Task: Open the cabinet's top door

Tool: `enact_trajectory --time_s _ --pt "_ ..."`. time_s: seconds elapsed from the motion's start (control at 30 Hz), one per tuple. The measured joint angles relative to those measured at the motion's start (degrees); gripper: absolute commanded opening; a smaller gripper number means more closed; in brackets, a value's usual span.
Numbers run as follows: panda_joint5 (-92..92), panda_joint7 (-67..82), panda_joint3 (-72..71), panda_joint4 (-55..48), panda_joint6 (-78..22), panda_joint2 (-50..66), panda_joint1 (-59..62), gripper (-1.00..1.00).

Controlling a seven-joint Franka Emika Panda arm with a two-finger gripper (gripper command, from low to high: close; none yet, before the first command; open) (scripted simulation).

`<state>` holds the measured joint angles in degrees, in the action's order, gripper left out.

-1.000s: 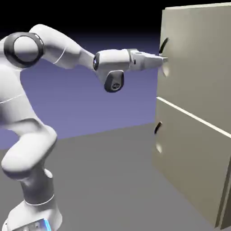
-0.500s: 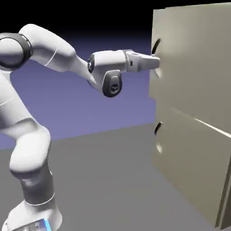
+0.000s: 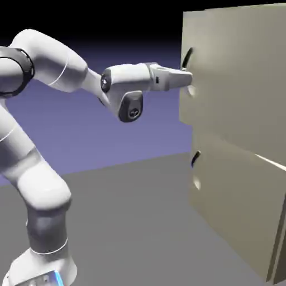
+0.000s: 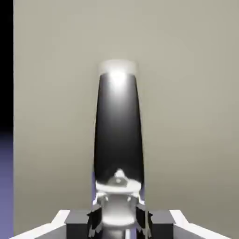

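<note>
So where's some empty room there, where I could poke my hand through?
There's open space under the gripper and its arm, between the robot's lower arm and the cabinet, above the bare grey floor. It's crowded at the top door: the gripper is closed on its dark handle, so keep fingers away there.

Cannot see the right-hand part of the tall beige box-shaped cabinet (image 3: 280,240), cut off by the exterior view's right edge, nor all of its flat beige square top door (image 3: 240,84), running out of the hand view too. Cannot make out in the exterior view the lower end of the long dark curved bar handle (image 4: 119,130), hidden by the grey-and-white two-finger tool (image 3: 190,79). Cannot follow the white jointed arm (image 3: 50,187) beyond the left edge, or its base past the bottom.
</note>
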<state>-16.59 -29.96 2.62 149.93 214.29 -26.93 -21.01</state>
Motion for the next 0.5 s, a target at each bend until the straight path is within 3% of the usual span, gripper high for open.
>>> enact_trajectory --time_s 0.3,0.5 --pt "-8.4 14.5 13.3 1.9 0.7 -5.5 -18.7 -1.0" --pt "-15.1 28.1 20.3 5.3 -0.3 -15.7 -30.0 -1.0"
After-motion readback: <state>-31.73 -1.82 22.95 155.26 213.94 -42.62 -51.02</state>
